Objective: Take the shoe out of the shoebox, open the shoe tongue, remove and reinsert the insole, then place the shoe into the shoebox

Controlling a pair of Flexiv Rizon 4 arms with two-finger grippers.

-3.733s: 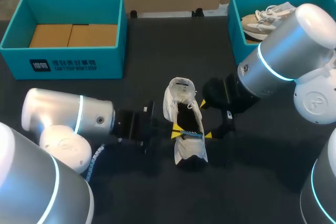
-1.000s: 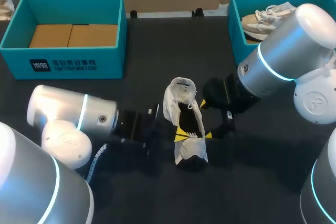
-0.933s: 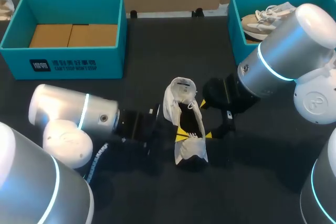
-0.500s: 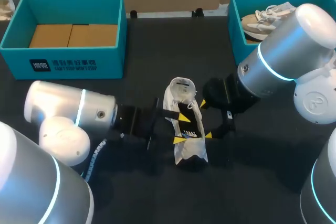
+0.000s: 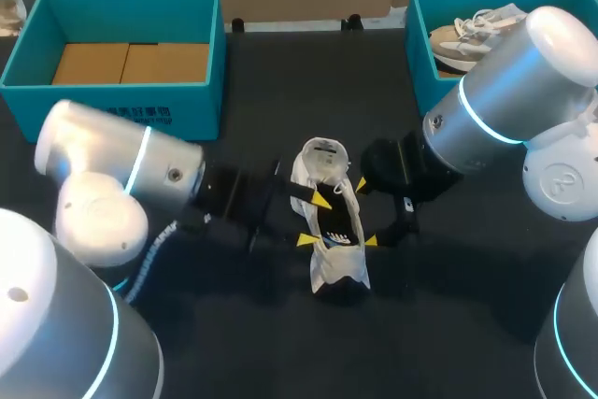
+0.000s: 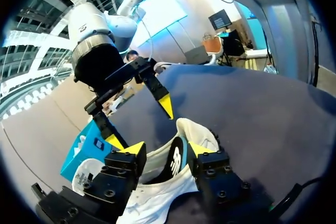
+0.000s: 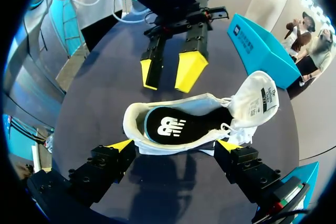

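Shoe [image 5: 332,221] sits mid-worktop w/ insole [image 7: 173,127] inside, left gripper [image 5: 315,220] spread at its opening, right gripper [image 5: 365,212] spread alongside, not clamping, so pulling the insole could drag the whole shoe or snag the collar.

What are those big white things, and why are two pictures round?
Those are a robot's left arm and right arm. Each ends in a gripper: two yellow-tipped fingers. One picture looks down from above the table; the round ones come from cameras on each wrist. A white shoe lies on the dark table, its tongue folded back. The left gripper is at one side of it, the right gripper at the other; both are open, holding nothing. One teal box holds cardboard, the other teal box another shoe.
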